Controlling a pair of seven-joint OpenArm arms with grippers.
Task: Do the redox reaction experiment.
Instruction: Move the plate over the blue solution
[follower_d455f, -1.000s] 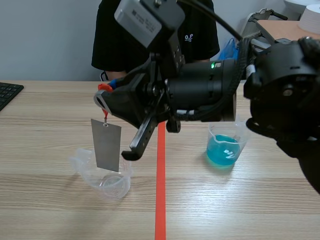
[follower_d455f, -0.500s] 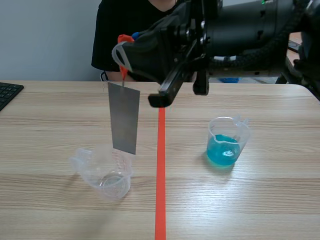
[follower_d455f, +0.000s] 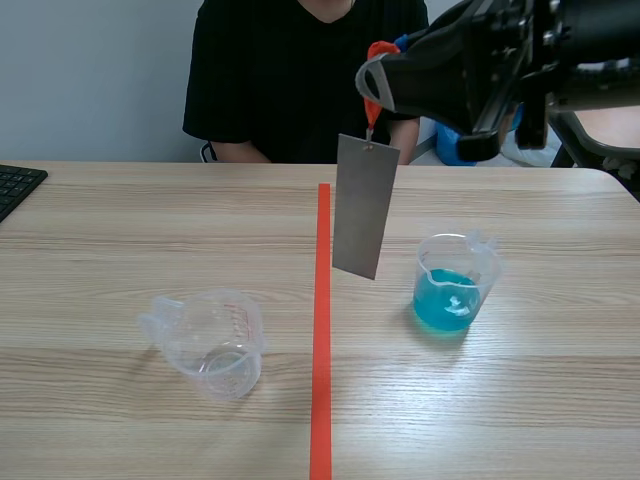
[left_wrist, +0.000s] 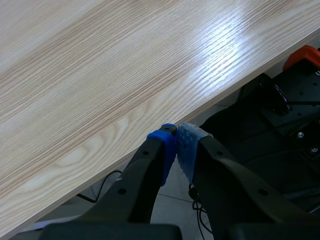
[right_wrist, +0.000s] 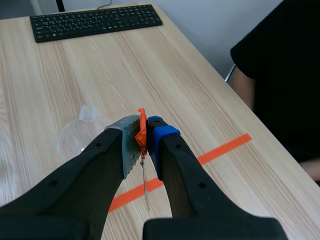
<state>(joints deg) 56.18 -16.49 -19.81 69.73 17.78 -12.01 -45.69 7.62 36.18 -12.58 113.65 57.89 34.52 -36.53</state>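
My left claw (left_wrist: 176, 144) was pressed together on nothing, at the table's edge. Far left lay a black keyboard (follower_d455f: 18, 185). Next stood a clear cup (follower_d455f: 210, 345), thin plastic with a spout. Right of the orange tape line (follower_d455f: 321, 330), a flat, matte grey metal strip (follower_d455f: 364, 205) hung in the air from an orange tag (follower_d455f: 377, 52) that my right claw (right_wrist: 144, 126) pinched. Beside it stood the blue cup (follower_d455f: 452, 290), clear plastic holding blue liquid. The table (follower_d455f: 100, 250) was pale wood grain. A person (follower_d455f: 290, 80) in black sat across, before a grey wall.
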